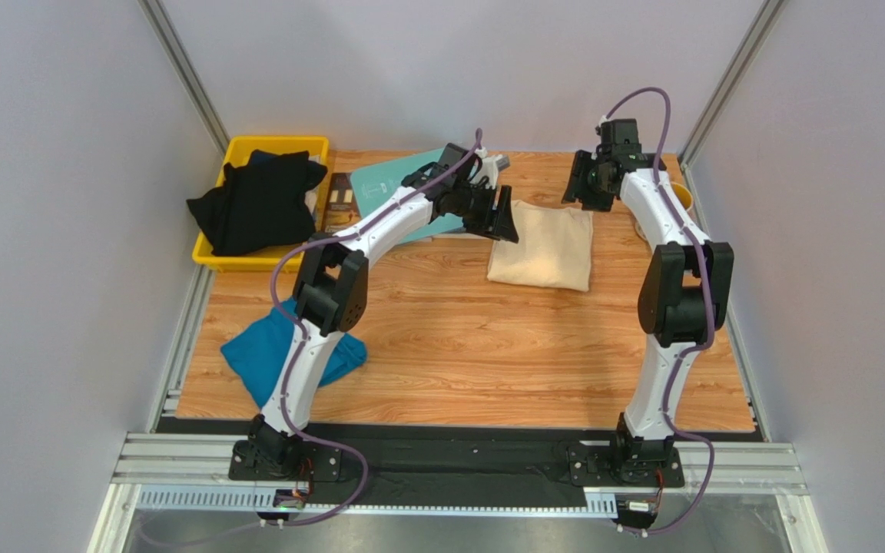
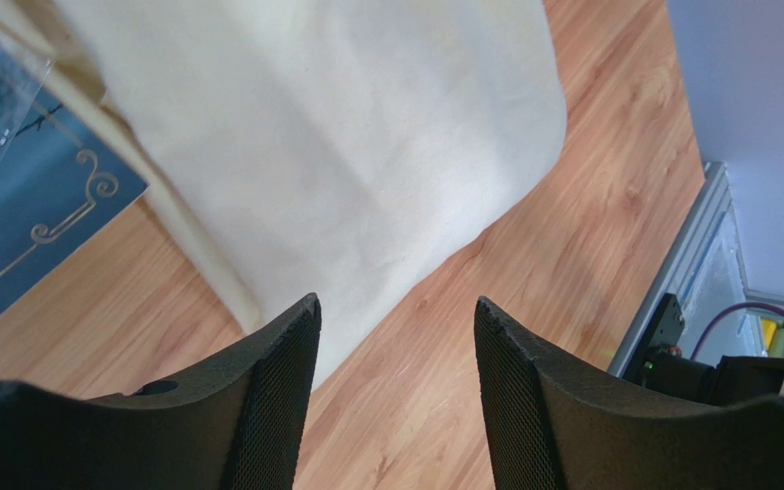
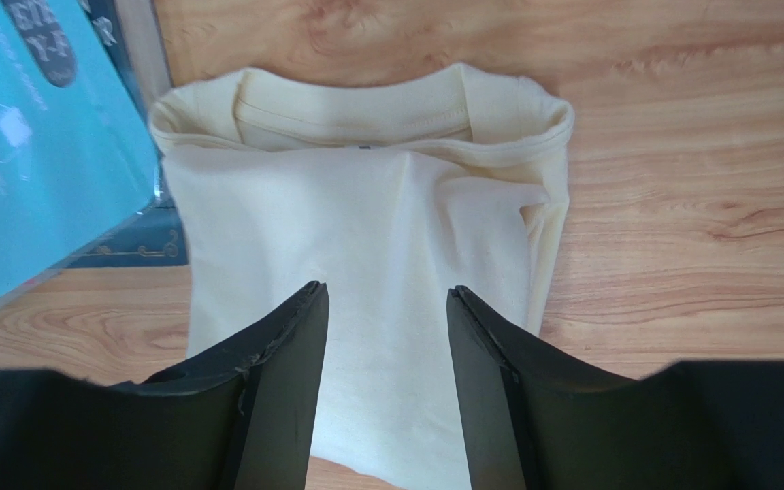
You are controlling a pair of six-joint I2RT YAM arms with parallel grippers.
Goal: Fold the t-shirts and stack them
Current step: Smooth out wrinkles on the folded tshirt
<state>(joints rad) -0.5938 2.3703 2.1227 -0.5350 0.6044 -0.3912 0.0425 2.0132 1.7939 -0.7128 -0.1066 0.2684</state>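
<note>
Cloth that looks soft, light and limp: the folded cream t-shirt [image 1: 542, 244] lies flat on the counter [image 1: 470, 346] just beside the teal board [image 1: 395, 184] — likely best pinched at a folded edge. Over it the left fingers [image 2: 273, 408] and right fingers [image 3: 284, 398] hover apart, empty.

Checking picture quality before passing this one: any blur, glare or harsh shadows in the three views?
Top view: even light, no harsh shadows. Left wrist view: cream shirt looks bright, nearly textureless. Right wrist view: its collar and folds read clearly, no glare.
</note>
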